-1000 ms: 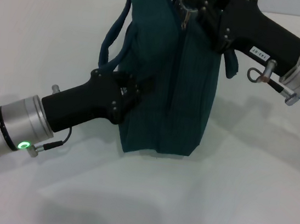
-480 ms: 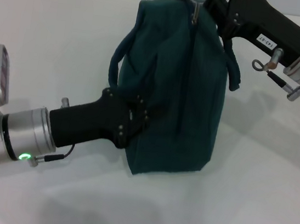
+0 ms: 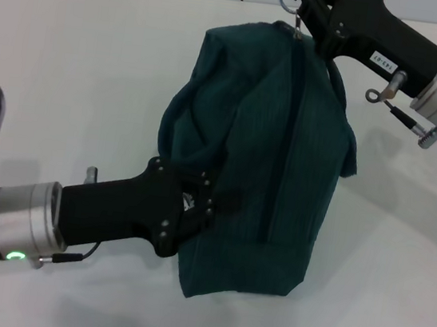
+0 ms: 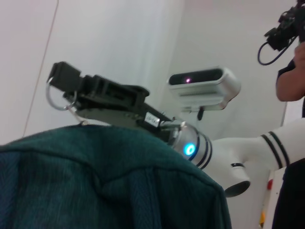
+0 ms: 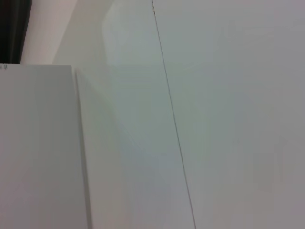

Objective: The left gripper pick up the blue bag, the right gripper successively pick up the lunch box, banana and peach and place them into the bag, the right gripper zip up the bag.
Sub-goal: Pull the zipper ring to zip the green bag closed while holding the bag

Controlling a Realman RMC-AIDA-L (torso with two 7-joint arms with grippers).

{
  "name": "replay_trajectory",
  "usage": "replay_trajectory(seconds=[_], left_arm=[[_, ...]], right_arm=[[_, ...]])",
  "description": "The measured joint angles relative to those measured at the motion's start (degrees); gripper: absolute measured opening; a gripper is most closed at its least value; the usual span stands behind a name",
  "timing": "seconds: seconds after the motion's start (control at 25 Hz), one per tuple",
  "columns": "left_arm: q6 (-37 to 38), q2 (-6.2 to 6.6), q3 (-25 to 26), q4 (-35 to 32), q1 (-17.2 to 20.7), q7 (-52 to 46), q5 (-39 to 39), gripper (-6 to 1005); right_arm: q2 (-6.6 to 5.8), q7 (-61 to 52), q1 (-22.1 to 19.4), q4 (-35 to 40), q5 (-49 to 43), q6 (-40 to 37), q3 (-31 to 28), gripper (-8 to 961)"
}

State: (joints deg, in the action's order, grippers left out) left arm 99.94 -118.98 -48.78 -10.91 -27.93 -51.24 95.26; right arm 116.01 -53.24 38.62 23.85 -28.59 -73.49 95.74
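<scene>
Two grippers share one job: the left gripper [image 3: 196,213] is clamped on the blue bag's [image 3: 267,162] near side, holding it upright on the bench [image 3: 70,63]. Across at the far top, the right gripper [image 3: 303,13] pinches the zipper ring [image 3: 299,19]. Zip looks nearly shut, final step; next, judge it closed and let go gently.
</scene>
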Motion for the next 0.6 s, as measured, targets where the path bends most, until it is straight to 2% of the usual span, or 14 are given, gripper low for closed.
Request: replay_trajectory(seconds=[0.4, 0.6], left_arm=[[5.87, 0.67, -0.08, -0.64, 1.28, -0.03, 3.94, 66], [6.27, 0.71, 0.46, -1.51, 3.22, 0.00, 3.06, 64]], right_arm=[[0.07, 0.31, 0.03, -0.04, -1.02, 5.04, 0.36, 19], [0.16, 3.80, -0.85, 0.46, -0.91, 5.70, 0.37, 20]])
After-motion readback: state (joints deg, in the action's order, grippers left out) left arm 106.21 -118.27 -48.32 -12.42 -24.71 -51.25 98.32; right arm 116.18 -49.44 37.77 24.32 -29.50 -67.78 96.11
